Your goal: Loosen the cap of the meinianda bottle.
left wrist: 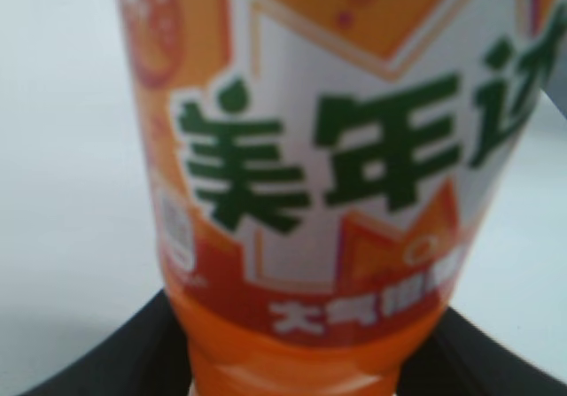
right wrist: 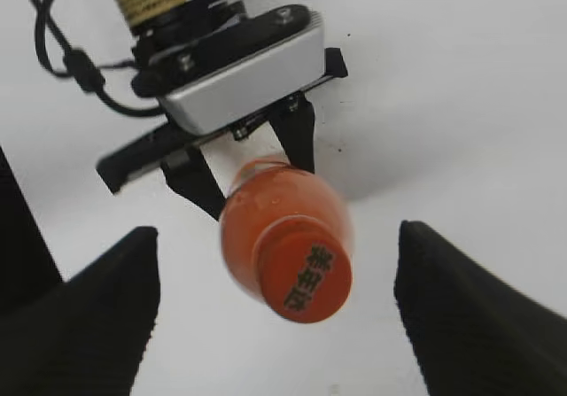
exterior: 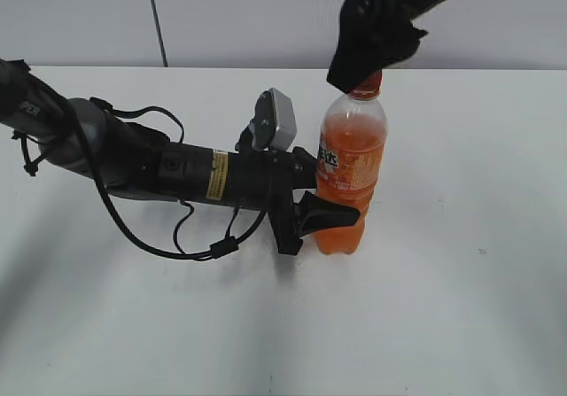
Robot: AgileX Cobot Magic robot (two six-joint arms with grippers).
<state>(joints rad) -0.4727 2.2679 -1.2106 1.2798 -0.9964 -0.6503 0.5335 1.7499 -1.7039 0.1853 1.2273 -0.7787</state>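
Left gripper (exterior: 330, 203) clamps bottle (exterior: 350, 170); right gripper (right wrist: 275, 316) straddles cap (right wrist: 303, 268).

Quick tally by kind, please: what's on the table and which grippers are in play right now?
Tall clear plastic soda bottles with orange drink: 1
Small round orange plastic screw caps: 1
Black robot grippers: 2, the left gripper clamped on the bottle's body, the right gripper open over the cap
Total: 4

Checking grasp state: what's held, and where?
Left pincer grips the bottle at its lower body. Right pincer is open above the cap, holding nothing.
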